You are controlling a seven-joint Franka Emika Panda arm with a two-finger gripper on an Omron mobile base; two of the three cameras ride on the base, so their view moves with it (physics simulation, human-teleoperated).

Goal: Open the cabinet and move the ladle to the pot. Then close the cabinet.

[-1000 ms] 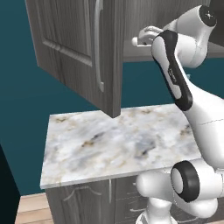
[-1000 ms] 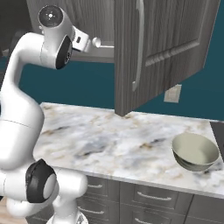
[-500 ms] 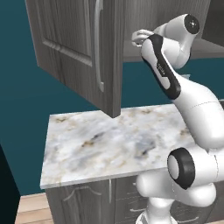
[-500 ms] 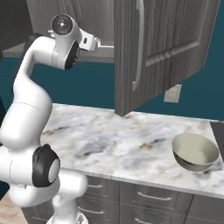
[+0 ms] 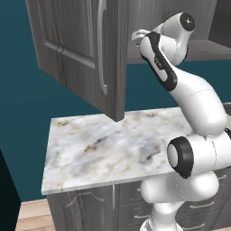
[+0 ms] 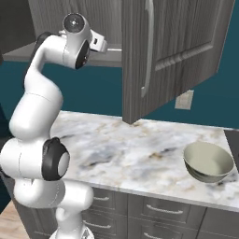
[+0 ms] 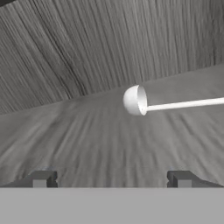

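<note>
The cabinet (image 5: 81, 49) hangs over the counter with both doors (image 6: 177, 46) swung wide open. A white ladle (image 7: 134, 100) lies on its side on the cabinet shelf, its thin handle running off to the right in the hand view. My gripper (image 7: 111, 179) is open, its two fingertips (image 7: 41, 178) wide apart, a short way in front of the ladle and not touching it. The arm reaches up into the cabinet opening in both base views. The grey-olive pot (image 6: 207, 161) sits upright on the counter at the right.
The marble counter (image 5: 103, 149) runs under the cabinet, with grey drawers (image 6: 154, 207) below. The open doors' lower corners hang low over the counter beside the arm. A wall outlet (image 6: 185, 100) sits behind on the teal wall.
The arm has folded higher, its upper joint rising and swinging towards the cabinet, and the hand has pushed a little further into the opening. The jaws have stayed wide. Doors and pot are unmoved.
</note>
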